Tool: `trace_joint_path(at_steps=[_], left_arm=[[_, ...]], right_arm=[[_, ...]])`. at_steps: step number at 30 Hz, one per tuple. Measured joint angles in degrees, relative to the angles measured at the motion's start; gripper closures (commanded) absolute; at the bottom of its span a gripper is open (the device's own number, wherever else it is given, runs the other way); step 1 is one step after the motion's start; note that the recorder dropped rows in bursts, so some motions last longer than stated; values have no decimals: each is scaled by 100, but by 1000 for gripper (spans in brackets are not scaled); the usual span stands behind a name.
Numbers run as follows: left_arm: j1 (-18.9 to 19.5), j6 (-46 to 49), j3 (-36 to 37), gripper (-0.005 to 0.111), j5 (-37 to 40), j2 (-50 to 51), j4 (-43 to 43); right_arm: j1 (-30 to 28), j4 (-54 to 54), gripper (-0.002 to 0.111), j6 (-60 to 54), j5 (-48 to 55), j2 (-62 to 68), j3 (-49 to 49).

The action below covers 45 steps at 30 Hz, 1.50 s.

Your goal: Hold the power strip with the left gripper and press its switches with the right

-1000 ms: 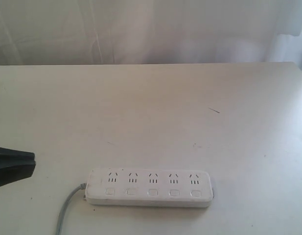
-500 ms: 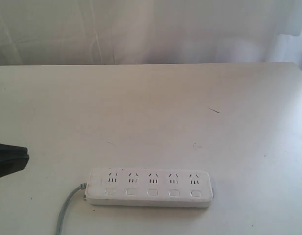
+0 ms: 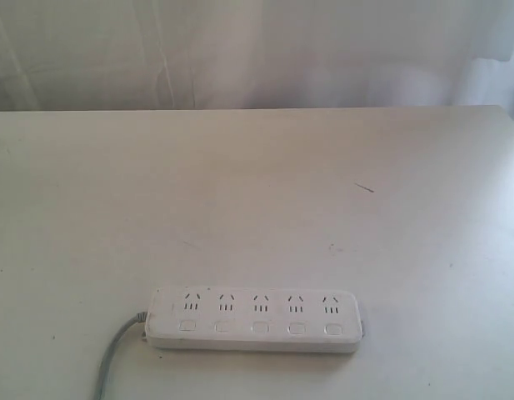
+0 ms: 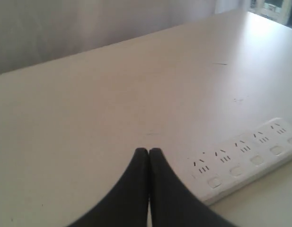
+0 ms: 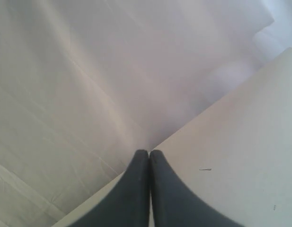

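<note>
The white power strip (image 3: 253,320) lies flat near the table's front edge, its grey cord (image 3: 113,354) trailing off its left end. Its row of small white switches (image 3: 260,327) runs along the near side. Neither arm shows in the exterior view. In the left wrist view my left gripper (image 4: 148,151) is shut and empty, held apart from the power strip (image 4: 247,158), whose switches (image 4: 256,160) face up. My right gripper (image 5: 149,153) is also shut and empty, pointing over the table's far edge towards the white curtain; the strip is out of that view.
The pale table (image 3: 257,192) carries a small dark mark (image 3: 364,187) right of centre. A white curtain (image 3: 257,50) hangs behind the far edge. A bright window corner (image 4: 273,7) shows beyond the table in the left wrist view.
The left gripper, seen at the exterior view's left edge a second ago, has drawn back leftwards and is now out of that view. The power strip has not moved.
</note>
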Motion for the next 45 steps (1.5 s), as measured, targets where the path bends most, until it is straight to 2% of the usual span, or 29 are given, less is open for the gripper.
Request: trace_joint_path(at_steps=[5, 10, 15, 21, 25, 30, 39, 45], left_arm=[[530, -112, 781, 107, -348, -417, -521], [818, -120, 1379, 107, -956, -1062, -690], [1021, -120, 1725, 107, -1141, -1601, -550], [1099, -93, 2172, 107, -1154, -2010, -461], [1162, 140, 2200, 107, -763, -2033, -317], [1162, 392, 2209, 107, -751, -2033, -270], [1162, 451, 2209, 107, -705, -2043, -339], [1162, 451, 2209, 107, -681, -2043, -377]], right_arm=[[0, 0, 108, 0, 0, 0, 0], [0, 0, 108, 0, 117, 0, 0], [0, 13, 108, -137, 524, 0, 0], [0, 828, 108, -2142, 719, 0, 0], [0, 1669, 108, -3859, 728, 0, 0], [0, 2482, 108, -5590, 740, 0, 0], [0, 4706, 108, -9019, 794, 0, 0], [0, 5235, 108, -9947, 1187, 0, 0]])
